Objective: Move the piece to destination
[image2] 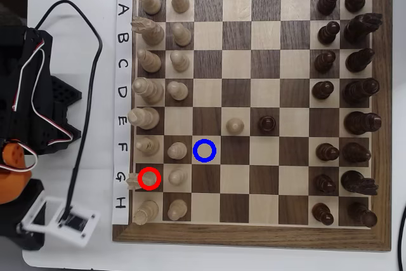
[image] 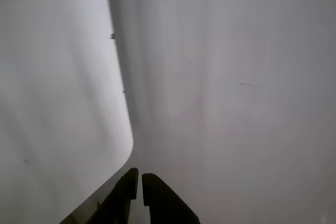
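- Looking down from overhead, the chessboard [image2: 244, 236] fills most of the frame, with paper labels 1 to 8 along its top edge and A to H down its left edge.
- Pale pieces line columns 1 and 2 on the left of that view, dark pieces line columns 7 and 8 on the right.
- The knight [image2: 134, 181] sits in row G, column 1, at the board's left edge, leaning toward the letter strip, and a red ring [image2: 150, 178] overlaps its right side.
- The blue ring [image2: 205, 150] marks the light square at row F, column 3; nothing stands on it.
- So the knight is one row below and two columns left of that square, well apart from it.
- A pale pawn [image2: 235, 125] stands alone in row E, column 4, and a dark pawn [image2: 267, 124] is just beside it in column 5.
- The arm [image2: 25, 118] sits off the board at the left of the overhead view, black body with white and red wires and an orange part low down; a black cable [image2: 85, 125] loops past it.
- Over to the wrist view: the gripper [image: 140, 187] pokes in from the bottom edge, two dark fingers [image: 157, 200] with only a thin slit between the tips, nothing between them.
- Beyond them there is only blurry white surface, with a paler rounded panel [image: 58, 103] on the left.
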Controlling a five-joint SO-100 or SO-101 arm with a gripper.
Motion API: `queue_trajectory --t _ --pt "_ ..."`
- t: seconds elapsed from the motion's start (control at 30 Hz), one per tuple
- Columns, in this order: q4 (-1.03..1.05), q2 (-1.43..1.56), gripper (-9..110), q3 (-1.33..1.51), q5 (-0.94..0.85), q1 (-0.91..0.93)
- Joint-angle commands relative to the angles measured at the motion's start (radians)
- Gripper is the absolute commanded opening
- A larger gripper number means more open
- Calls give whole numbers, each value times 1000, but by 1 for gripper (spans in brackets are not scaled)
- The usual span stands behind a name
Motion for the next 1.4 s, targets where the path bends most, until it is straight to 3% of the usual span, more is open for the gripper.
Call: queue_trajectory --t 0.0,0.3,0.7,1.0,1.37 --pt "-66 -29 0 -118 103 -20" --pt "-202 -170 0 -388 351 -61" --pt "-201 -302 0 -735 704 -202" --pt "5 -403 0 -969 986 -364" --pt "408 -543 0 -1258 1072 -508"
